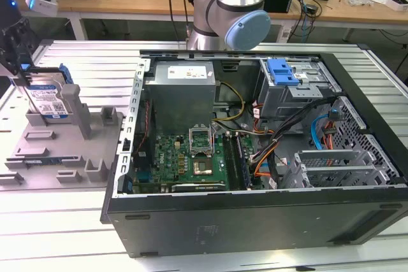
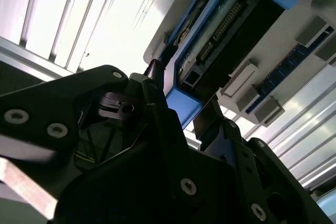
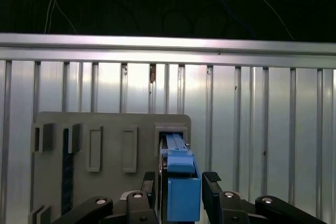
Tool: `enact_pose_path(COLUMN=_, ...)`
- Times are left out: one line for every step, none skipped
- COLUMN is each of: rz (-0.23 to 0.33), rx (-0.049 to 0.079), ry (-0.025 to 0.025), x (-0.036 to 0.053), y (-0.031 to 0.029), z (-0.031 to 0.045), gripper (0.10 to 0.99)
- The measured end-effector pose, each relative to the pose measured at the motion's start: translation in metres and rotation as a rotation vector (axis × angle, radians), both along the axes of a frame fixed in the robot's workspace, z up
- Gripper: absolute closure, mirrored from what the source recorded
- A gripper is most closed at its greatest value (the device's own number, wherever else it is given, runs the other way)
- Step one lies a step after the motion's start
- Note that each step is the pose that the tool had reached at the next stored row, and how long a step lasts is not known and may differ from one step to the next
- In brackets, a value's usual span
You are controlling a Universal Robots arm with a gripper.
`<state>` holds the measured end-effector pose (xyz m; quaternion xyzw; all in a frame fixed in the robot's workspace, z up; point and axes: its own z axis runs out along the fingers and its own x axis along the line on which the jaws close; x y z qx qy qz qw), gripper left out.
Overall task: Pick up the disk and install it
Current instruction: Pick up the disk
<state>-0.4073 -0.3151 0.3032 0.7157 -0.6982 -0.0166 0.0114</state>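
The disk (image 1: 50,101) stands on edge in a slot of a grey holding fixture (image 1: 64,151), label facing outward and its blue carrier bracket (image 1: 65,73) wrapping the upper edge. The fixture lies on the ribbed metal tabletop (image 1: 83,55) at the exterior view's left, just beside the open computer case (image 1: 255,221), whose motherboard (image 1: 185,157) and cabling are exposed. The gripper (image 1: 24,71) sits directly over the disk and straddles its top. In the first wrist view the blue carrier runs up the centre line of the tool. The gripper does not yet clamp the carrier. The disk appears fully seated, so the step in hand is judged to be the pick, with installation not yet begun.

A sound grasp probably calls for pressure on the two broad faces, centred along the disk's length so that it does not pivot. The tool axis is best kept parallel to the slot walls. A tilted or off-centre hold risks binding the carrier in the fixture.
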Motion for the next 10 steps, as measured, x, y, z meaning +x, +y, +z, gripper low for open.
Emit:
enact_pose_path(rz=0.0, rx=0.0, ry=0.0, x=0.0, y=0.0, z=-0.0008, gripper=0.604)
enact_pose_path(rz=0.0, rx=0.0, ry=0.0, x=0.0, y=0.0, z=-0.0016, gripper=0.604)
enact_pose_path(rz=0.0, rx=0.0, ry=0.0, x=0.0, y=0.0, z=-0.0021, gripper=0.604)
enact_pose_path(rz=0.0, rx=0.0, ry=0.0, x=0.0, y=0.0, z=-0.0025, gripper=0.604)
enact_pose_path(rz=0.0, rx=0.0, ry=0.0001, x=0.0, y=0.0, z=-0.0031, gripper=0.604)
enact_pose_path(rz=0.0, rx=0.0, ry=0.0, x=0.0, y=0.0, z=-0.0036, gripper=0.604)
enact_pose_path(rz=0.0, rx=0.0, ry=0.0, x=0.0, y=0.0, z=-0.0038, gripper=0.604)
enact_pose_path(rz=0.0, rx=0.0, ry=0.0, x=0.0, y=0.0, z=-0.004, gripper=0.604)
enact_pose_path(rz=0.0, rx=0.0, ry=0.0, x=0.0, y=0.0, z=-0.0044, gripper=0.604)
enact_pose_path(rz=0.0, rx=0.0, ry=-0.0001, x=0.0, y=0.0, z=-0.0047, gripper=0.604)
